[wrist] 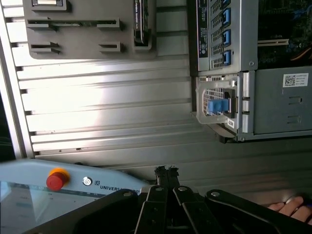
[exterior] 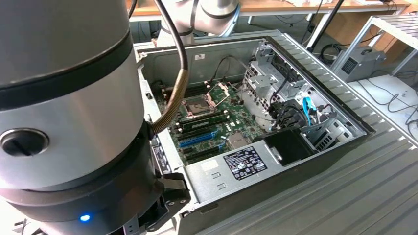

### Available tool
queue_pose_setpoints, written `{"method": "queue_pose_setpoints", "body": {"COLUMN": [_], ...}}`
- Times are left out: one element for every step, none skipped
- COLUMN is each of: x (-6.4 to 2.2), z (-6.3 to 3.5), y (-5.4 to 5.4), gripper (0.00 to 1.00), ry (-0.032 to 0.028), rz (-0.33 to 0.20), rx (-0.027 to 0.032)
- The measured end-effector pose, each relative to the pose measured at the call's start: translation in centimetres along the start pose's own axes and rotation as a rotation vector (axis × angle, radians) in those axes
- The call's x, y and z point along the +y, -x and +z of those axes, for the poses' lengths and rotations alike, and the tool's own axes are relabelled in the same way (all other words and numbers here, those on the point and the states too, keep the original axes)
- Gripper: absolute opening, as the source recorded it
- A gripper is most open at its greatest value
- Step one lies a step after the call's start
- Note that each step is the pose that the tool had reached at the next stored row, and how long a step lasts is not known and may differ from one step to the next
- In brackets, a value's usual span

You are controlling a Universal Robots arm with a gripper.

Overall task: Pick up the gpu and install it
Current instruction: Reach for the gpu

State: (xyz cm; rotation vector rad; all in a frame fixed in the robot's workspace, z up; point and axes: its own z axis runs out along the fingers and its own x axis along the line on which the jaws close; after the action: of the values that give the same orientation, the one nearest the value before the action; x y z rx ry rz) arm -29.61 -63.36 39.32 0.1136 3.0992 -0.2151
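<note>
Holds nothing in the gripper [wrist: 166, 170]: presses the fingers [wrist: 160, 176] together, tip against tip, above the ribbed metal table [wrist: 107, 97]. Sees the gpu [wrist: 141, 22], as far as can be told, as the thin dark slab standing on edge in a slot of the grey parts holder [wrist: 73, 48], well apart from the gripper across the table. Has a teach pendant [wrist: 29, 195] with a red stop button [wrist: 57, 179] just beside the gripper, and a person's fingertips [wrist: 292, 207] near its other side. Looks onto one end of the computer case [wrist: 278, 107], with a row of blue tabs [wrist: 225, 36] on it.

In the exterior view, looms large as a grey-and-black arm [exterior: 65, 98] at that view's left, beside the computer case [exterior: 209, 183], lid off. Lays bare there the motherboard [exterior: 222, 110], a CPU socket [exterior: 196, 105], a blue expansion slot [exterior: 199, 138], a labelled power supply [exterior: 242, 164] and a blue cable [exterior: 306, 107]. Trails a black hose with a brass-coloured spring sleeve [exterior: 171, 107] in front of the case's interior.
</note>
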Motion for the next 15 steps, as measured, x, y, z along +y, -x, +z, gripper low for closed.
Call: {"method": "queue_pose_setpoints", "body": {"x": [-0.07,-0.14,-0.21,-0.28,-0.35,-0.39,-0.38,-0.34,-0.29,-0.25,-0.2,-0.09,0.04,0.19,0.33], "z": [0.01,0.03,0.03,0.04,0.06,0.06,0.06,0.05,0.04,0.04,0.03,0.01,-0.01,-0.02,-0.05], "y": [0.01,0.01,0.02,0.02,0.02,0.02,0.03,0.03,0.03,0.02,0.02,0.0,0.0,-0.02,-0.03], "gripper": [0.11,0.11,0.11,0.11,0.11,0.11,0.11,0.11,0.11,0.11,0.11,0.11,0.11,0.11,0.11], "ry": [-0.0004,-0.0008,-0.0013,-0.0018,-0.0022,-0.0024,-0.0018,-0.0009,0.0,0.0006,0.0011,0.0015,0.002,0.0025,0.0027], "rz": [0.0,0.0,0.0,0.0,0.0,0.0,0.0,0.0,0.0,0.0,0.0,0.0,0.0,0.0,0.0], "rx": [-0.0001,-0.0001,-0.0001,-0.0002,-0.0002,-0.0003,-0.0003,-0.0001,0.0,0.0,0.0,0.0001,0.0001,0.0001,0.0002]}}
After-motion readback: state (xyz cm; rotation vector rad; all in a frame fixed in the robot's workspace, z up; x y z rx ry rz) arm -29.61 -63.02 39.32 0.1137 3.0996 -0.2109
